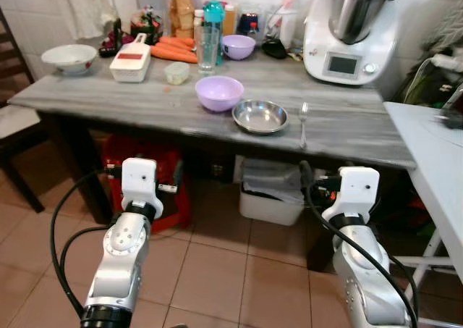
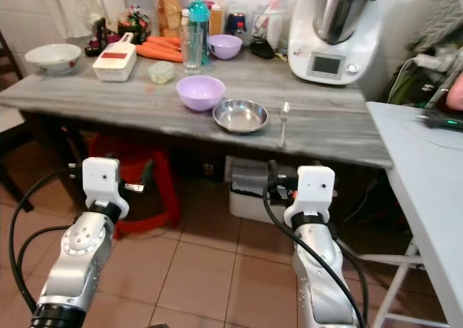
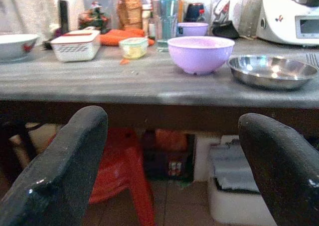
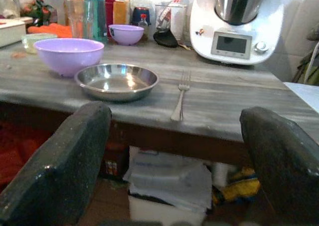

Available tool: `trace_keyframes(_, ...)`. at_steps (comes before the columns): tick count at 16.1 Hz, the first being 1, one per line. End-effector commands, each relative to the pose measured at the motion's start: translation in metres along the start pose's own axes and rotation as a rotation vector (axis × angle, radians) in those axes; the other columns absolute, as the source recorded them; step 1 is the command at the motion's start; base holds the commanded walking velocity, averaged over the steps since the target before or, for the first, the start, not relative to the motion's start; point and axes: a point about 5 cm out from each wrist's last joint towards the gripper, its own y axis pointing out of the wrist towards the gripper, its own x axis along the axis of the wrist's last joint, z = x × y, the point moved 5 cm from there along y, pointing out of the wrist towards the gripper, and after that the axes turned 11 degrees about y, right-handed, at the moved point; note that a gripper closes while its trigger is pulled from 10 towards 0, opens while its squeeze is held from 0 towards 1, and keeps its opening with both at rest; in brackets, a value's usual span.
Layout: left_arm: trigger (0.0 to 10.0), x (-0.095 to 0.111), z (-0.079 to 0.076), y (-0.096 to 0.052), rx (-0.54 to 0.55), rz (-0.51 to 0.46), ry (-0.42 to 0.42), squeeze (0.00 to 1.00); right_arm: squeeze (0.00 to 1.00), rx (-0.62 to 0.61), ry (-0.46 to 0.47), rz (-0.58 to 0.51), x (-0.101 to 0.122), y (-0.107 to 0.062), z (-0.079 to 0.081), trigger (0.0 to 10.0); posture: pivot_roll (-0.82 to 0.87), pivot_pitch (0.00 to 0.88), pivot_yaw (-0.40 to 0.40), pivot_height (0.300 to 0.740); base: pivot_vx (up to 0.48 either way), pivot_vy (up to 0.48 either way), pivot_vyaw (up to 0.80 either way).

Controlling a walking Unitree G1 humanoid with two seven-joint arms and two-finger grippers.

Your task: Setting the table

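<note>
Tiled kitchen floor, grey wood-grain bench [image 1: 145,96] across the upper half of the head views, cluttered back wall behind.

Left claw [image 3: 172,161]: released, its two black fingers [image 3: 60,171] spread wide, held above bench height at lower left of the head view (nothing between the fingers). Right claw [image 4: 177,161]: likewise released and empty, at lower right of the head view, higher than the bench's front edge.

Beyond the right claw, near the centre of the head view, lie the setting pieces: a steel dish [image 1: 260,116], a fork [image 1: 303,122] just beside it toward the frame's right, apart from it, tines pointing to the wall, and a large lilac bowl [image 1: 219,93] just to the dish's upper left, whether touching it cannot be told. Farther back: a drinking glass [image 1: 206,48], a small lilac bowl [image 1: 239,46], a white bowl [image 1: 69,58] at far upper left, a white grater box [image 1: 131,61], carrots [image 1: 173,51] and a white food processor [image 1: 352,31] at upper right.

Judged step: approach, before any grasp. To do it well, both claws should stay clear of the bench edge; the fork, lying flat, probably needs a pinch across its handle from above (thin and likely to slide), while the dish offers a rim to grip.
</note>
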Motion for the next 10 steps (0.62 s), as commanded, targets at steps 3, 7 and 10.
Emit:
trace_keyframes(3, 10.0, -0.0031, -0.0018, -0.0011, -0.023, -0.001, 0.007, 0.00, 0.00, -0.015, -0.056, -0.029, 0.0066, 0.0023, -0.0035, 10.0, -0.04, 0.000, -0.019, 0.740, 0.000, 0.000, 0.00)
trace_keyframes(7, 10.0, -0.0005, -0.0034, 0.0017, -0.032, -0.006, 0.029, 0.00, 0.00, -0.016, -0.092, -0.032, 0.0032, 0.0037, -0.0072, 10.0, -0.04, 0.000, -0.024, 0.740, 0.000, 0.000, 0.00)
trace_keyframes(10, 10.0, -0.0017, -0.0070, 0.0013, -0.044, -0.005, 0.020, 0.00, 0.00, -0.003, -0.065, -0.023, 0.0028, 0.0035, -0.0049, 10.0, -0.05, 0.000, -0.025, 0.740, 0.000, -0.169, 0.00)
